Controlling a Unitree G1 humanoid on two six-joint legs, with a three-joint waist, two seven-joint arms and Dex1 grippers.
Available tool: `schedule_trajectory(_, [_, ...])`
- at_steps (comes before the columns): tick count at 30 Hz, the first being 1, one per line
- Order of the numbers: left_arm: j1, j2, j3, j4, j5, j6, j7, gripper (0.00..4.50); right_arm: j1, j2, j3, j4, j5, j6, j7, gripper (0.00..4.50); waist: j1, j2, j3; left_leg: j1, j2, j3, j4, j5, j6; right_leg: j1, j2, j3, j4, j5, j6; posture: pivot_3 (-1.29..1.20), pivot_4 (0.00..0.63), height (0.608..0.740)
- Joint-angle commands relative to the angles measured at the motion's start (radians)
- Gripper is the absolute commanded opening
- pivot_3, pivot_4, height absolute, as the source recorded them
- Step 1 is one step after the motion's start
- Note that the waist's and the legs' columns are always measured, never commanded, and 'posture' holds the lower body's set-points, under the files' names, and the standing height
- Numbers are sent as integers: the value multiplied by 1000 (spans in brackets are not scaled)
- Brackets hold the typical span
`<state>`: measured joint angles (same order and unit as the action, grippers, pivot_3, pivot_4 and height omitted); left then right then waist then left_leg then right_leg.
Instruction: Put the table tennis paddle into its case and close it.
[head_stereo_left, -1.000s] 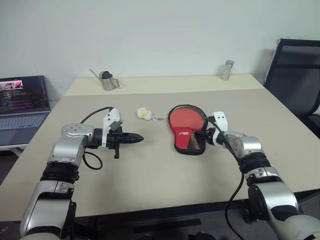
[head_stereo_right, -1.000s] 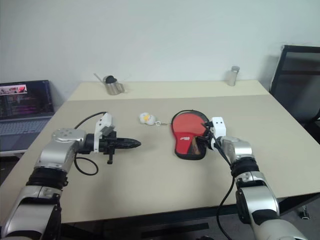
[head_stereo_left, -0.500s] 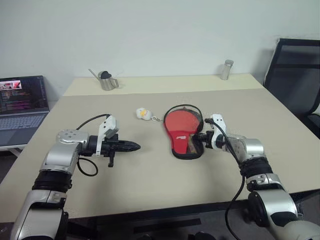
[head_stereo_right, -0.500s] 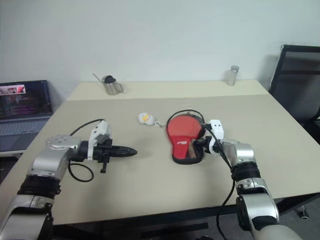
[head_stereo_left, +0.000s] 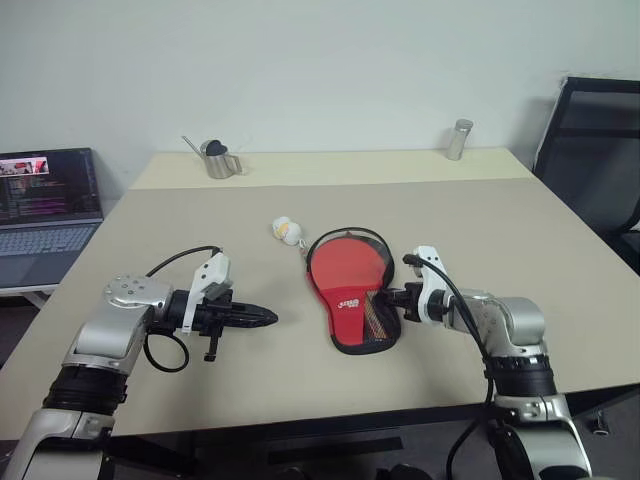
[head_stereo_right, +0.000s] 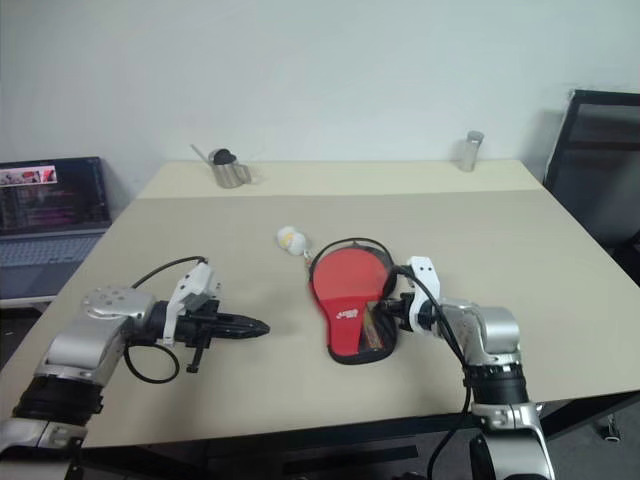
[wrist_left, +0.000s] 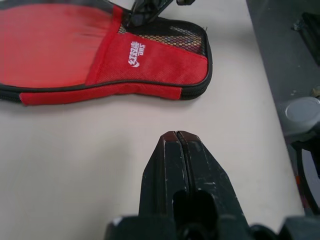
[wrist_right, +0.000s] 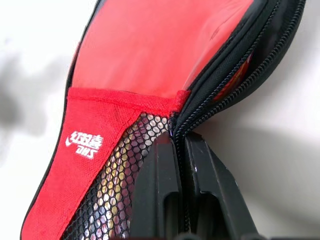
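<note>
On the desk (head_stereo_left: 500, 230) the case (head_stereo_left: 345, 295) lies in the middle, between the left gripper (head_stereo_left: 268, 318) and the right gripper (head_stereo_left: 390, 298), which touches its right edge. A small ball (head_stereo_left: 286, 230) lies just behind the case, a small watering can (head_stereo_left: 214, 160) and a cylinder (head_stereo_left: 457, 140) stand at the far edge. A laptop (head_stereo_left: 45, 205) stands left of the desk, a chair (head_stereo_left: 590, 140) right.
</note>
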<state>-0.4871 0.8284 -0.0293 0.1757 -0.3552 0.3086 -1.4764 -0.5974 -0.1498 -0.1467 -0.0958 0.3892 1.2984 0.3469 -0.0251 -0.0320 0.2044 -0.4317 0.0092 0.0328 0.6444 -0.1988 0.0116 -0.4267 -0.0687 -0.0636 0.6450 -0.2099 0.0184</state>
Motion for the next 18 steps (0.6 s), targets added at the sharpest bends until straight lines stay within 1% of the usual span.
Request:
schedule_trajectory(1, [16,22,33,-72,-40,21,-7,0,45,40,-45,-192,52,130,-51,15,1,0,0,0,0,0,0,0,0,0,0,0,0,0,0,0,150,740])
schedule_trajectory(5, [26,30,32,-92,-51,31,-7,0,97,101,-56,-315,83,233,-73,15,0,0,0,0,0,0,0,0,0,0,0,0,0,-2,3,0,150,740])
schedule_trajectory(8, [27,37,30,-104,-60,36,-11,0,118,114,-22,-353,104,254,-57,15,0,0,0,0,1,0,0,0,0,0,0,-1,0,-2,3,0,150,740])
schedule_trajectory(13, [23,52,21,-112,-65,40,-23,0,119,120,68,-310,105,195,-42,15,-3,0,0,0,1,0,0,0,0,0,1,-1,0,-3,2,0,150,740])
schedule_trajectory(18, [26,58,18,-125,-67,45,-23,0,115,130,112,-268,96,148,-46,15,-3,0,0,0,1,0,0,0,0,-1,2,-1,0,-3,2,0,150,740])
